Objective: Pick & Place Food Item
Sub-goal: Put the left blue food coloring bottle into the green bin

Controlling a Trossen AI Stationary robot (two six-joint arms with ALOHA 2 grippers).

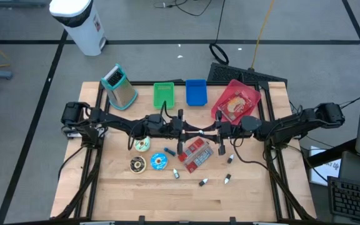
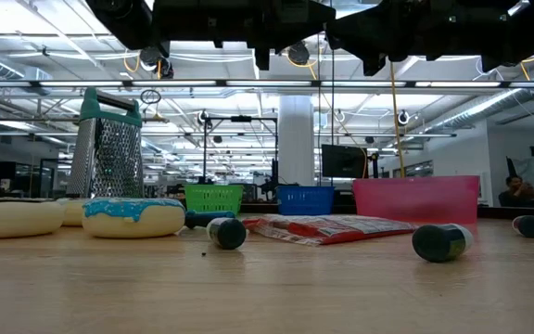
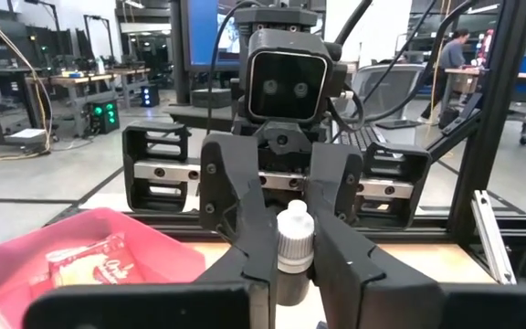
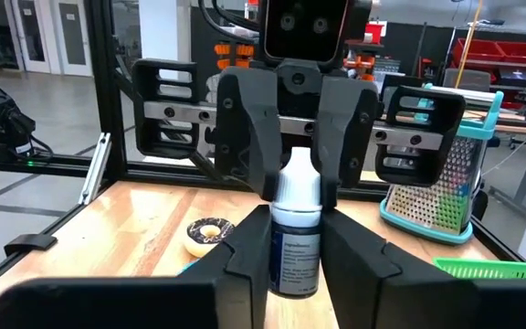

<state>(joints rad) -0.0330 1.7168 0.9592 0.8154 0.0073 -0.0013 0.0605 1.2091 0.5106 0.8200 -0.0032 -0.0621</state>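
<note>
Desk [image 1: 242, 194], left to right in the high view:
- Left arm comes in from the left edge and reaches to mid-desk.
- Metal grater [image 1: 120, 86] with a teal top stands upright at the back left.
- Three donuts sit front-left of centre: one with dark icing, one with blue icing [image 1: 158, 161], and one [image 1: 143, 144] just under the left arm.
- Green basket [image 1: 163, 95] and blue basket [image 1: 195, 92] stand side by side at the back centre.
- Left pincer [image 4: 295, 183] is at mid-desk, raised and facing the right one. The right wrist view shows its fingers narrow, pressed on either side of the white upper part of the small bottle [image 4: 295, 247].
- The small bottle has a white cap and a dark label. It is upright, held in the air between the two pincers, and off the desk.
- Red packet [image 1: 195, 153] lies flat on the desk under the meeting point.
- A few small dark bottles [image 1: 202, 182] lie loose in front of it. The low view shows them on their sides.
- Right pincer [image 3: 293, 210] is head-on to the left one. Its fingers are narrow and clamped on the labelled lower body of the same bottle, so both pincers grip it at once.
- Pink basket [image 1: 253, 94] is at the back right, tilted, with a food pack [image 1: 233, 106] inside.
- Right arm runs out to the right edge.

A person is seated in the room behind, far right in the low view.
</note>
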